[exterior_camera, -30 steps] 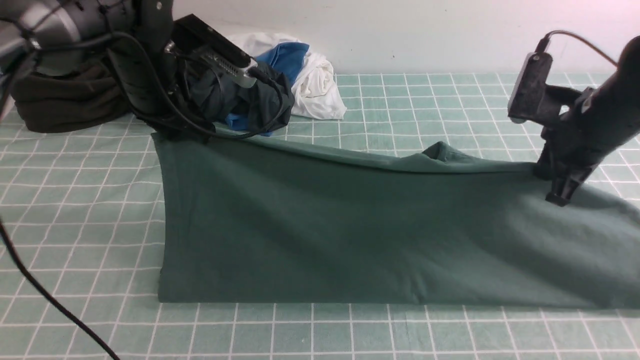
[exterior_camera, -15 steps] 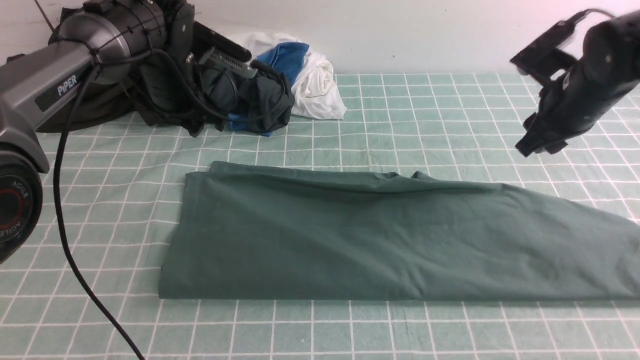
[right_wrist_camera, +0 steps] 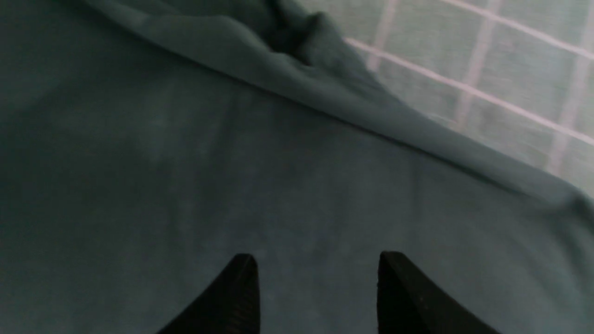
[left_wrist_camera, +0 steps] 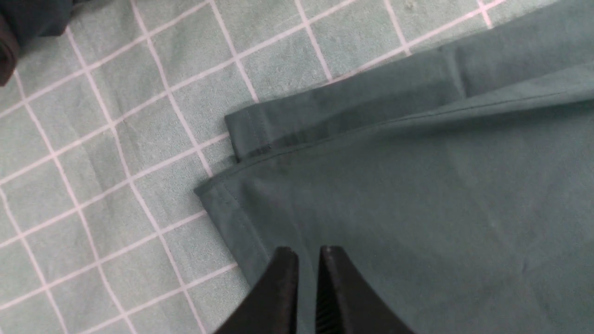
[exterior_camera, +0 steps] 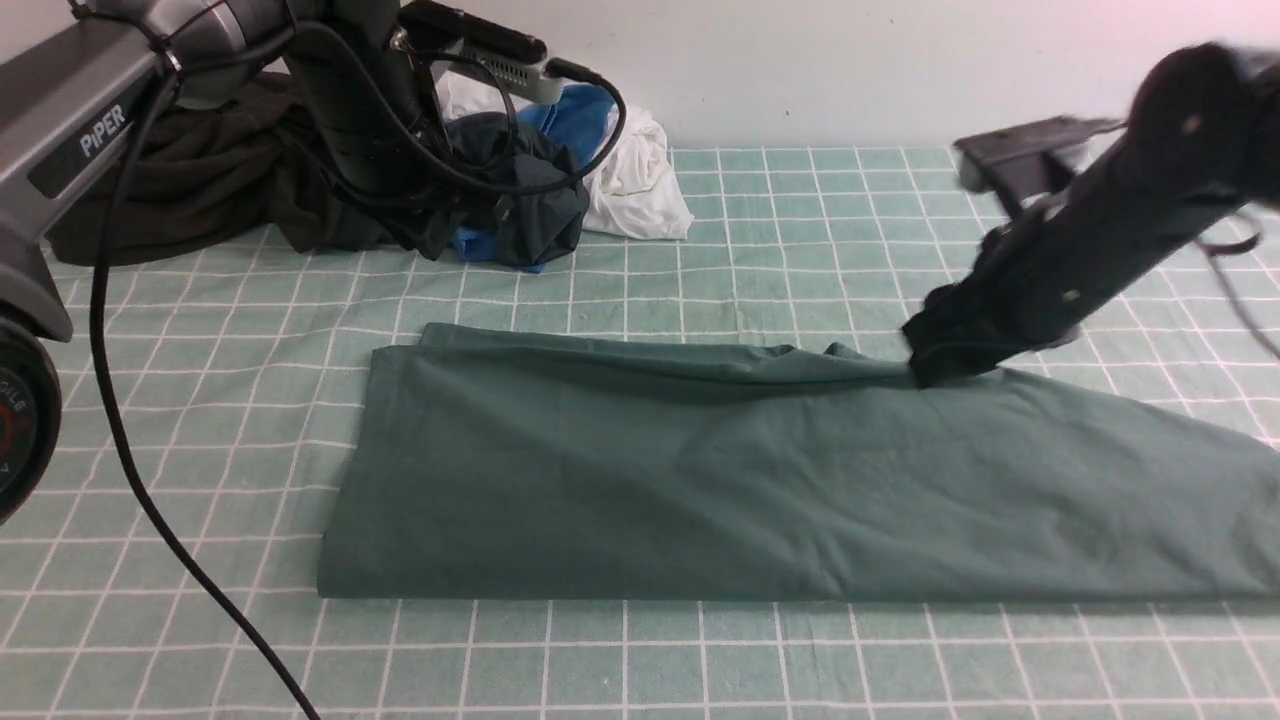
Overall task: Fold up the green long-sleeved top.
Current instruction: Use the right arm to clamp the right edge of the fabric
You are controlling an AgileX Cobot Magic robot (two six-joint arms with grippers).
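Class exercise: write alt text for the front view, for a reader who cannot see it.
A green top lies folded into a long band across a checked green cloth. The right gripper reaches down to the top's far edge, while the left arm is raised at back left over a heap of clothes.
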